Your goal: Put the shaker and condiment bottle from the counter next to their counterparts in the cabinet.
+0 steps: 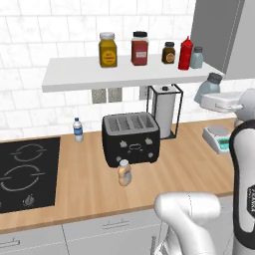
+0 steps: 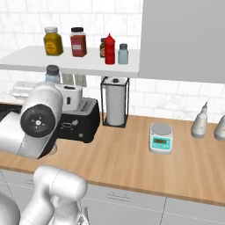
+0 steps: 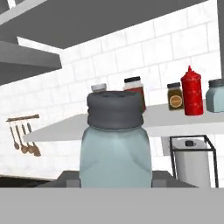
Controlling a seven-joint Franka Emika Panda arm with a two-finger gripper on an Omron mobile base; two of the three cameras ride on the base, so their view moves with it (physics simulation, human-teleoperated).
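Observation:
My gripper [image 1: 211, 99] is shut on the shaker [image 1: 207, 86], a pale blue-grey glassy one with a dark cap, held in the air just below the right end of the white shelf [image 1: 99, 75]. The hand view has the shaker [image 3: 116, 151] close up and upright. On the shelf stand the counterparts: the red squeeze bottle [image 1: 185, 53] and a second small shaker [image 1: 197, 58], by the grey cabinet panel [image 1: 219, 27]. The orange-brown condiment bottle [image 1: 124, 173] stands on the wooden counter [image 1: 179, 169] in front of the toaster.
A black toaster [image 1: 130, 137], a paper towel holder [image 1: 165, 110], a small scale [image 2: 161, 137] and a clear water bottle [image 1: 77, 129] stand on the counter. The stove [image 1: 25, 174] lies at the left. Yellow [image 1: 107, 50], red [image 1: 140, 49] and brown [image 1: 169, 53] spice jars share the shelf.

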